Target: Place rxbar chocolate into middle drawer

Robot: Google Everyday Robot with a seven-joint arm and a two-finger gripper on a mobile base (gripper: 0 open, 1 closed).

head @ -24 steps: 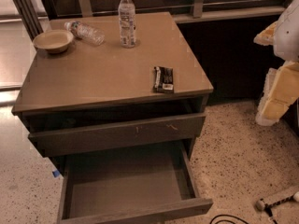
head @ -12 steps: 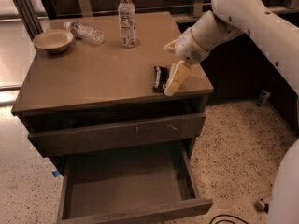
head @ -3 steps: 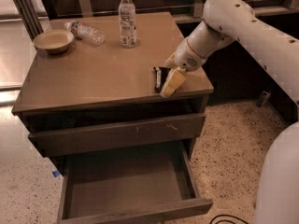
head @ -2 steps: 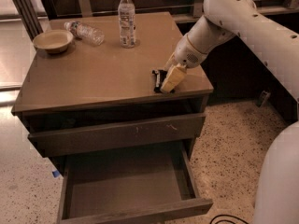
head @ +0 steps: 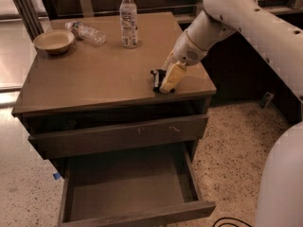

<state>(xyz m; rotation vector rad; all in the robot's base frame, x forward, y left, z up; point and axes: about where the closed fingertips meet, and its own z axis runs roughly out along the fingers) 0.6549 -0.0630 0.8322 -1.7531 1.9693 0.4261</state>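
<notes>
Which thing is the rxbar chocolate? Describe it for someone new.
Find the brown cabinet top; go to its front right corner, where the robot's hand sits. The rxbar chocolate is the small flat black wrapper at that hand, unlike the clear standing bottle, clear lying bottle and bowl at the back.

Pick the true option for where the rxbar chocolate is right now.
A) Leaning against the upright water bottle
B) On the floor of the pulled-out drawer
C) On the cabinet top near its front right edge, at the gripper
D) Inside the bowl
C: the rxbar chocolate lies on the cabinet top with the gripper down at it, while the middle drawer stands open with a bare floor.
</notes>
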